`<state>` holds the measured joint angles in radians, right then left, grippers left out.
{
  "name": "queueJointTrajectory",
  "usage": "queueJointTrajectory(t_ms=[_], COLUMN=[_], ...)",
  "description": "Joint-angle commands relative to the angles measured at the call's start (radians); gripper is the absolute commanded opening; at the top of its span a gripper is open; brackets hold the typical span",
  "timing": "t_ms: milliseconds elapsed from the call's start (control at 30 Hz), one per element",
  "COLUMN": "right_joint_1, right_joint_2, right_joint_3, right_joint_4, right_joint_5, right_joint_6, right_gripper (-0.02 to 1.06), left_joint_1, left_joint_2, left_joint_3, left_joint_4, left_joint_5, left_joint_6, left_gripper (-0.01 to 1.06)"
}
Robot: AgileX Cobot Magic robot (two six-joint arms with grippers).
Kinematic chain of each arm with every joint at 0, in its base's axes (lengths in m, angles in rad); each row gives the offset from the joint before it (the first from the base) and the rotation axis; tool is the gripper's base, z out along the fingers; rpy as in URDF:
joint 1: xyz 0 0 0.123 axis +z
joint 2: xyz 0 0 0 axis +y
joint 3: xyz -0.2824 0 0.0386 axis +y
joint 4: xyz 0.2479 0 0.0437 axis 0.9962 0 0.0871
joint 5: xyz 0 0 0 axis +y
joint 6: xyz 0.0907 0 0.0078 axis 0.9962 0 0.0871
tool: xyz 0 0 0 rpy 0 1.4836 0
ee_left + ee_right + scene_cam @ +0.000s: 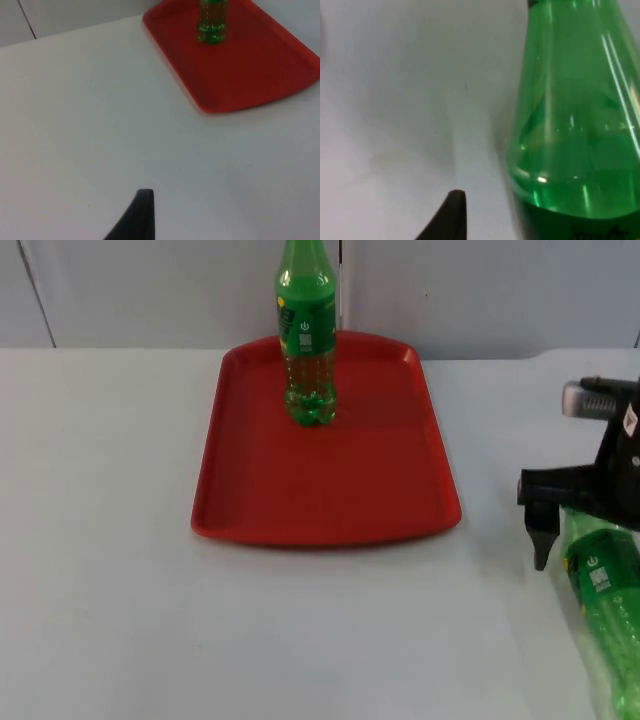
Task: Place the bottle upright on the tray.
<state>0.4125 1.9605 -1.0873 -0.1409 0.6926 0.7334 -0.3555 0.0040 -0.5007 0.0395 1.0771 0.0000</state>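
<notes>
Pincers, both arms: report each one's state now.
Left pincer: waiting over bare table, open.
Right pincer: open, down at the lying green bottle, not gripping it.

One green bottle (pixel 306 330) stands upright at the far end of my red tray (pixel 330 490); a second green bottle (pixel 608 610) lies on its side on the bench, well to the tray's right, under my right tool (pixel 565 540)
</notes>
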Motion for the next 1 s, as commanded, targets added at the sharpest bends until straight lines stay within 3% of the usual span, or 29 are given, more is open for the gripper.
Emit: queueJointTrajectory(t_ms=[0, 233, 767, 967], right_joint_1=[-0.008, -0.033, -0.031, -0.031], right_joint_2=[0.002, 0.011, 0.123, 0.146], right_joint_3=[0.042, 0.055, -0.038, -0.049], right_joint_4=[-0.010, -0.014, -0.014, -0.006], right_joint_5=[-0.066, -0.095, -0.041, -0.020], right_joint_6=[0.021, 0.014, 0.007, -0.008], right_gripper=[1.04, 1.04, 1.04, 0.99], left_joint_1=[-0.003, -0.003, -0.003, -0.003], left_joint_2=[-0.004, -0.004, -0.004, -0.004], left_joint_3=[0.005, 0.005, 0.005, 0.005], left_joint_4=[0.002, 0.002, 0.002, 0.002], left_joint_5=[-0.002, -0.002, -0.002, -0.002], left_joint_6=[0.000, 0.000, 0.000, 0.000], left_gripper=[1.05, 1.05, 1.05, 1.05])
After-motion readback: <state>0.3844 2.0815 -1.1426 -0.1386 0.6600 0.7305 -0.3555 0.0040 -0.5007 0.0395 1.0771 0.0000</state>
